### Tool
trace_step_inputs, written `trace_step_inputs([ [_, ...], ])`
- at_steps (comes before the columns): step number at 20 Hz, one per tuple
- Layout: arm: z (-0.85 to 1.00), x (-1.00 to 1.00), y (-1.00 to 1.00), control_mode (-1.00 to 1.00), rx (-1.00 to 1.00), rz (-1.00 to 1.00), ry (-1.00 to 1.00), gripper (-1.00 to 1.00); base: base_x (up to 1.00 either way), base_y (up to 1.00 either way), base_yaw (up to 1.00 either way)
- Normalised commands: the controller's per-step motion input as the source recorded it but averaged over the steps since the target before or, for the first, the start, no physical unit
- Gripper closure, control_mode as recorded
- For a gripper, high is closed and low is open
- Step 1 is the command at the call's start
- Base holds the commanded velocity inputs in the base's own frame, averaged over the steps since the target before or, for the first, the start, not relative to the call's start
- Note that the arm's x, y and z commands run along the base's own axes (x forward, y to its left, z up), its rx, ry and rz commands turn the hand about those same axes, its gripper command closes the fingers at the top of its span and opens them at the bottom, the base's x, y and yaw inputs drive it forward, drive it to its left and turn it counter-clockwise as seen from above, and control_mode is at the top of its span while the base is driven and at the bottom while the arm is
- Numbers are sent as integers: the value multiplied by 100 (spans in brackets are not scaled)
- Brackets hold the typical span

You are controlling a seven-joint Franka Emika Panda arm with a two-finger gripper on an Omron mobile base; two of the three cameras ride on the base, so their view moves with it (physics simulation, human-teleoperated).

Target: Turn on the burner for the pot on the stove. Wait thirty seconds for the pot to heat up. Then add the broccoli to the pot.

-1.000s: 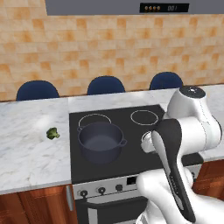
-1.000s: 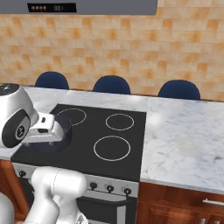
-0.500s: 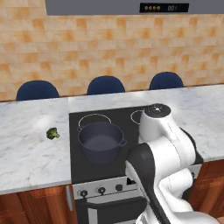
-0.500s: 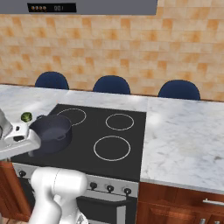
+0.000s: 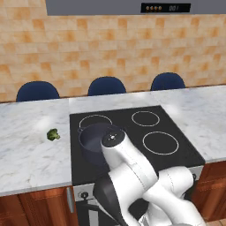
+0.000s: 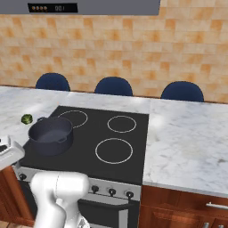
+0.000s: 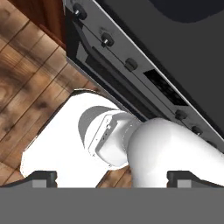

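Note:
The dark blue-grey pot (image 5: 96,140) (image 6: 50,135) stands on the front left ring of the black stove (image 5: 145,132) (image 6: 111,133), with my arm covering its near side in the left base view. The small green broccoli (image 5: 53,134) (image 6: 26,119) lies on the marble counter left of the stove. My gripper (image 7: 113,178) is open with nothing between its fingertips (image 7: 43,177). It hangs over the stove's front edge, looking down at the silver panel of dark knobs (image 7: 106,40) (image 6: 112,192) and the floor.
Marble counter (image 5: 26,154) (image 6: 187,142) runs on both sides of the stove. Three blue chair backs (image 5: 106,86) stand behind it. A range hood (image 5: 165,7) hangs above. Wood cabinets (image 6: 178,209) sit below, over a plank floor (image 7: 26,78).
My arm has swung from the right of the stove down and left across its front, and now bends low before the pot. Pot and broccoli stay put. The jaws remain open.

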Motion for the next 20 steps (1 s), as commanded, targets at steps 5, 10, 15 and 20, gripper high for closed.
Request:
trace_step_inputs([
  [5,-21,0,20,-100,-6,9,0,-100,0,0,0],
  [10,0,0,0,-100,0,0,0,-100,0,0,0],
  [15,-11,0,0,-100,0,0,0,-100,0,0,0],
  [20,-42,0,1,-100,6,0,-1,-100,0,0,0],
])
